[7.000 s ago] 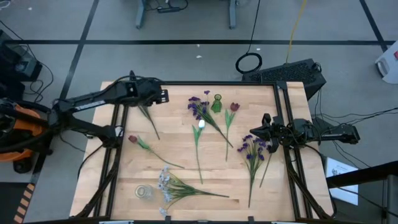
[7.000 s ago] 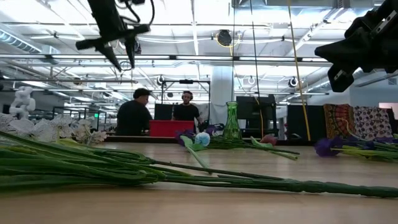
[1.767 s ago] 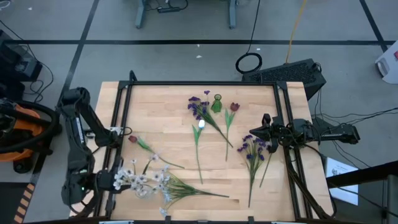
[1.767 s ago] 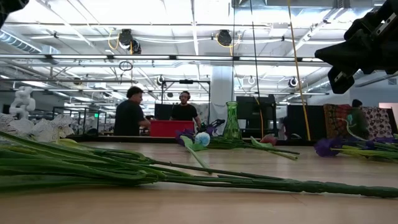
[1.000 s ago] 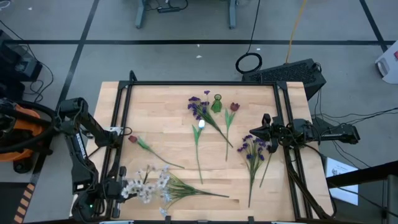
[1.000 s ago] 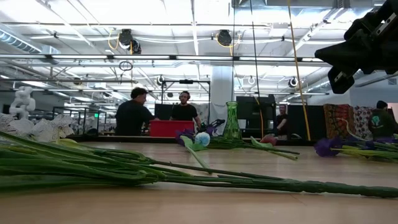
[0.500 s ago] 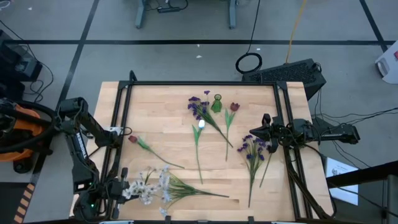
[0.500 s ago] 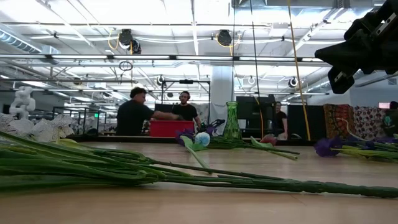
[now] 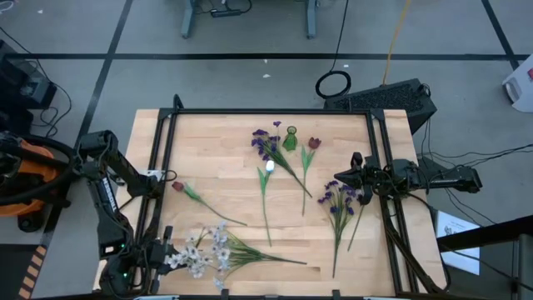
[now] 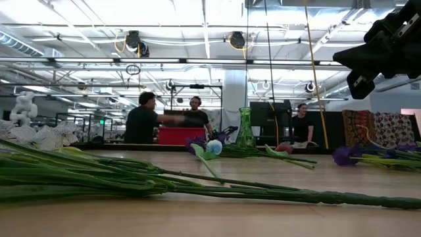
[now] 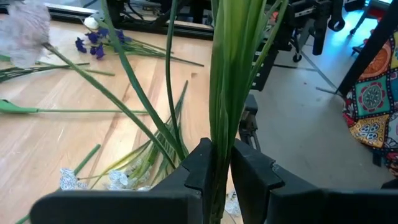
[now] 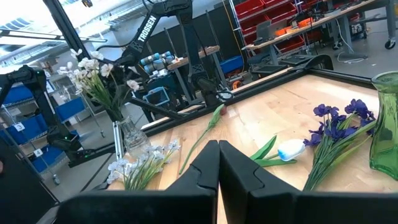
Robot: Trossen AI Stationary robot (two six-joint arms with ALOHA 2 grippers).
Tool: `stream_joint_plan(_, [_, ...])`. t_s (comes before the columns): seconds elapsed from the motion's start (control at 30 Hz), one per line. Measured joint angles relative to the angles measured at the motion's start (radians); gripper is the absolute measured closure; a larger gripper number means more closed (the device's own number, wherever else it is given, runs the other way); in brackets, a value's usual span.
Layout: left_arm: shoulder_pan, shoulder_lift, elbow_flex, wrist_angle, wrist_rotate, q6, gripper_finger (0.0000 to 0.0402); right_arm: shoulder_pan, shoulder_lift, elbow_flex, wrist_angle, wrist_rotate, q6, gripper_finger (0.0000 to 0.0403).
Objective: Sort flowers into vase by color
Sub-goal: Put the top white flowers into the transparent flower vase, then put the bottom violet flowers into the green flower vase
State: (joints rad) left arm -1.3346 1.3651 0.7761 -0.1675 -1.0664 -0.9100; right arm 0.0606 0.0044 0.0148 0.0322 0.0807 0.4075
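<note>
My left gripper (image 9: 158, 257) is at the table's near left corner, shut on a white blossom spray (image 12: 93, 70) that stands upright over a clear glass vase (image 12: 129, 140). A second white spray (image 9: 241, 250) lies flat beside it. Farther off lie a red bud (image 9: 176, 186), a pale tulip (image 9: 268, 167), a purple spray (image 9: 268, 147), a dark red bud (image 9: 313, 143) and another purple spray (image 9: 340, 198). A green vase (image 9: 290, 138) stands at the far middle. My right gripper (image 9: 337, 179) waits shut at the right edge, above the table. My left gripper pinches the bundle of green stems (image 11: 221, 140) of the white spray between its two fingers (image 11: 200, 167). The fingers come nearly level from the table's near left corner and lie across the stems. The spray stands upright, blossoms up; its lower ends seem to reach into the clear vase.
Black frame rails run along the table's left (image 9: 158, 175) and right (image 9: 385, 167) sides. Bare wood (image 9: 216, 150) lies at the far left. People stand at benches (image 10: 148, 118) far behind the table.
My left gripper has moved from the table's far left to its near left corner. The blossom head of the held white spray has swung slightly toward the table's right, over the clear vase.
</note>
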Motion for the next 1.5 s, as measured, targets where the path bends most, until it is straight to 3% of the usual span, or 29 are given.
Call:
stream_joint_plan(0.47, [0.0,0.0,0.0,-0.007,0.0,0.054,0.0337,0.0,0.0,0.0,0.0,0.0,0.0,0.0403])
stream_joint_plan(0.83, [0.0,0.0,0.0,-0.007,-0.002,0.054,0.0236,0.0,0.0,0.0,0.0,0.0,0.0,0.0403])
stream_joint_plan(1.03, [-0.001,-0.06,0.0,-0.019,0.101,0.056,0.023,0.0,0.0,0.0,0.0,0.0,0.0,0.0403])
stream_joint_plan(1.17, [-0.001,-0.153,0.0,-0.076,0.191,0.051,0.023,0.0,0.0,0.0,0.0,0.0,0.0,0.0403])
stream_joint_plan(1.33, [-0.001,-0.26,0.002,-0.201,0.201,0.04,0.023,0.0,0.0,0.0,0.0,0.0,0.0,0.0403])
stream_joint_plan(1.5, [0.036,-0.324,0.002,-0.473,0.176,-0.16,0.0234,0.0,0.0,0.0,0.0,0.0,0.0,0.0403])
